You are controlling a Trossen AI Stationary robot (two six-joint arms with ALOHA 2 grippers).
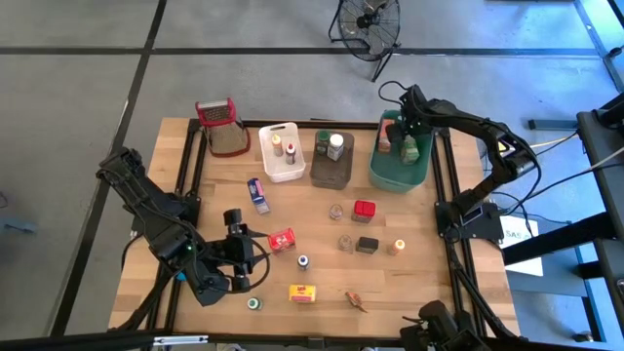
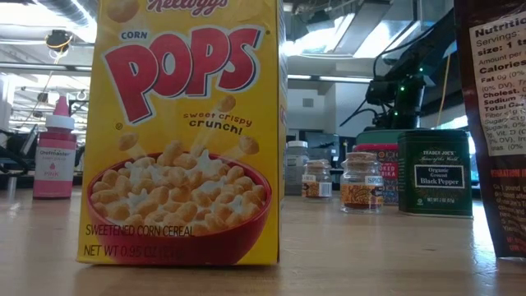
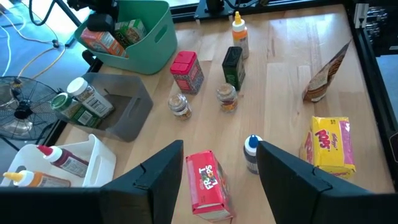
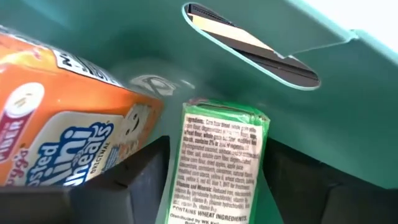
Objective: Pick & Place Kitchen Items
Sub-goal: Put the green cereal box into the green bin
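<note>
The left gripper (image 1: 255, 246) hovers over the surface (image 1: 429, 283) near its front left corner, fingers spread apart, with a small red box (image 3: 205, 183) lying on the surface below and just ahead of them and nothing clamped. A blue-capped bottle (image 3: 251, 151) stands just beside that box, and a yellow cereal box (image 1: 304, 292) lies near the front edge. The right gripper (image 1: 409, 136) is down inside the green tub (image 1: 390, 177) at the back right corner, fingers apart on either side of a green-edged packet (image 4: 221, 165), which leans beside an orange cereal box (image 4: 56, 130). A red tin (image 1: 364, 210) and a dark pepper tin (image 1: 367, 245) stand mid-surface.
</note>
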